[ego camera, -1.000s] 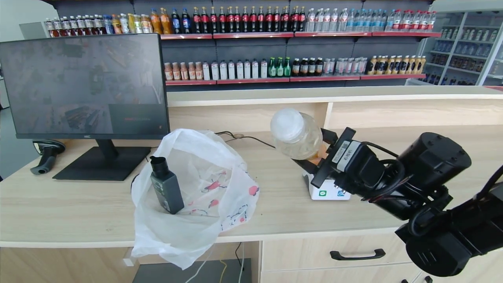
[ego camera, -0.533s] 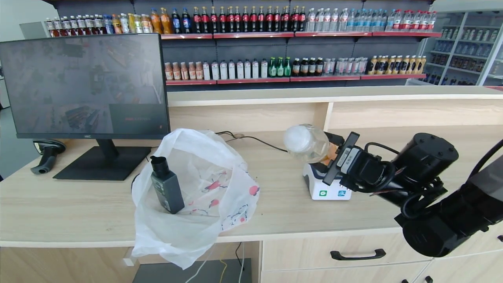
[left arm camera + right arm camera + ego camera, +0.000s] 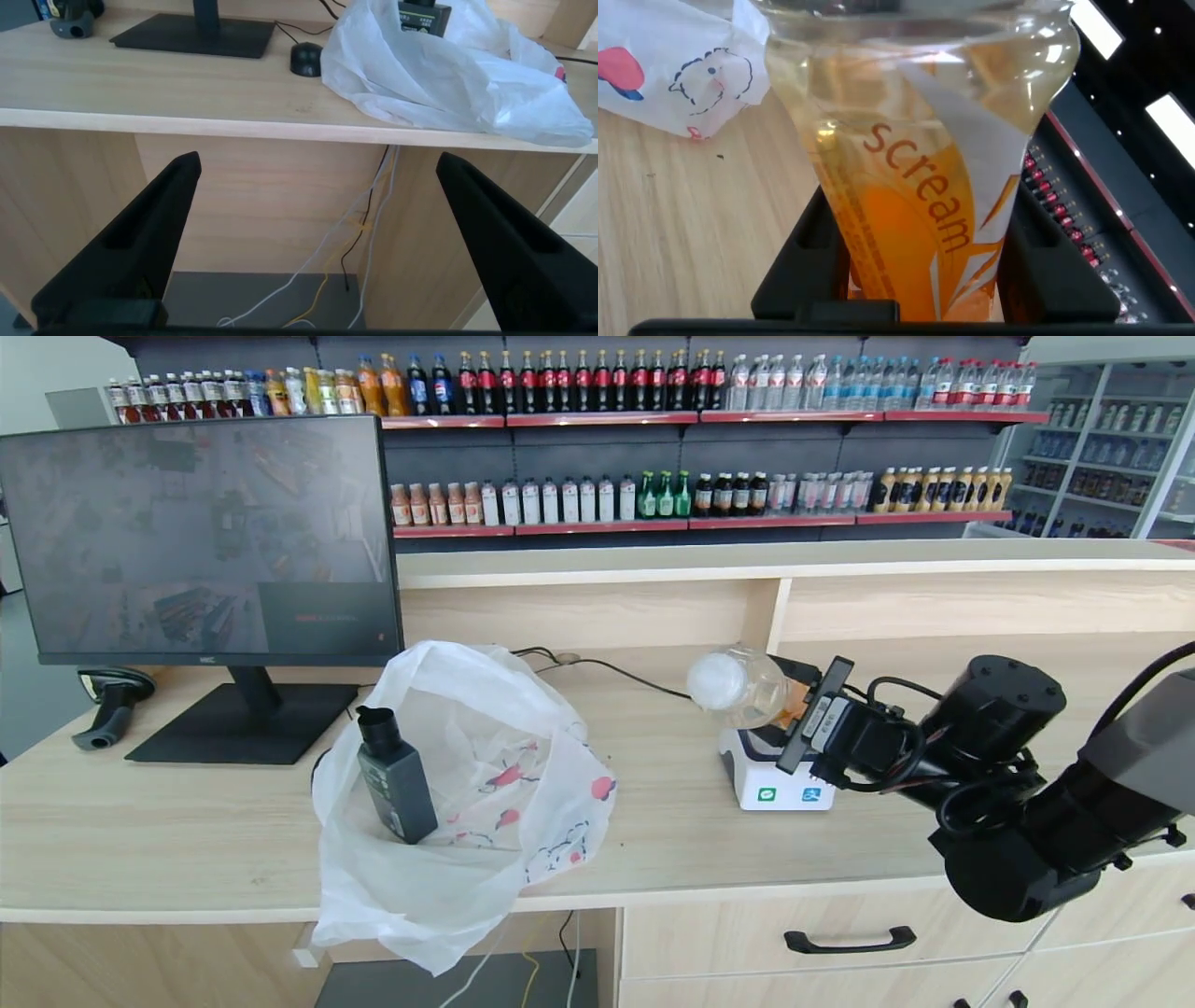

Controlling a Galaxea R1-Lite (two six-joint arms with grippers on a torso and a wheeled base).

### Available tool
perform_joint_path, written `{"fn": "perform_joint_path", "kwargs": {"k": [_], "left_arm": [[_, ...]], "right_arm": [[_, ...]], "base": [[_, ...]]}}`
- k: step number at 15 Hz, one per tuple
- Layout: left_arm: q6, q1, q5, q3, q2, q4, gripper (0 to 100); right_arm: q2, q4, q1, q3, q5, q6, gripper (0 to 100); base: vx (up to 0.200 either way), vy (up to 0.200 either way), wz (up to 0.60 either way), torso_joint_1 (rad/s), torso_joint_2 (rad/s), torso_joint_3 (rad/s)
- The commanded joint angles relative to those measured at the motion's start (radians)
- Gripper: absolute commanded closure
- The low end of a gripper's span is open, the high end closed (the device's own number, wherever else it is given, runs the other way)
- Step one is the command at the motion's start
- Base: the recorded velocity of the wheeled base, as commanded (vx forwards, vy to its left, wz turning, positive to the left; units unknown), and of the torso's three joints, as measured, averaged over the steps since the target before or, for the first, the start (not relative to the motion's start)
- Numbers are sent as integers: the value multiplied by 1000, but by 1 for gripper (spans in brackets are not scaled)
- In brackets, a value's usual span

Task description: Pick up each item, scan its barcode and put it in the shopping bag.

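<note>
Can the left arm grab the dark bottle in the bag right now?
Probably not yet. The left gripper hangs open above the counter's level, facing its front, and the bottle stands in the bag up on top. It would likely need to move to the bag first.

Clear bottle (image 3: 742, 688) w/ orange label, white cap. White shopping bag (image 3: 523, 775) w/ red prints; dark grey flask (image 3: 397, 793) inside. White scanner (image 3: 780, 789), green + blue icons. Pale wood counter (image 3: 187, 840).
</note>
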Motion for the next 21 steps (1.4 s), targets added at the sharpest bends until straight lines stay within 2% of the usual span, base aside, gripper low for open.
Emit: {"fn": "perform_joint_path", "kwargs": {"k": [1,10,18,21], "left_arm": [[0,0,0,0,0,0,0],[0,0,0,0,0,0,0],[0,0,0,0,0,0,0],[0,0,0,0,0,0,0]], "right_arm": [[7,-1,-7,-10,0,-1,100],[4,-1,-33,-13,0,5,100],[12,-1,-27,-13,-1,7,100],[4,-1,-9,-19,-4,47,100]], "base": [[0,0,0,0,0,0],[0,0,0,0,0,0],[0,0,0,0,0,0],[0,0,0,0,0,0]]}}
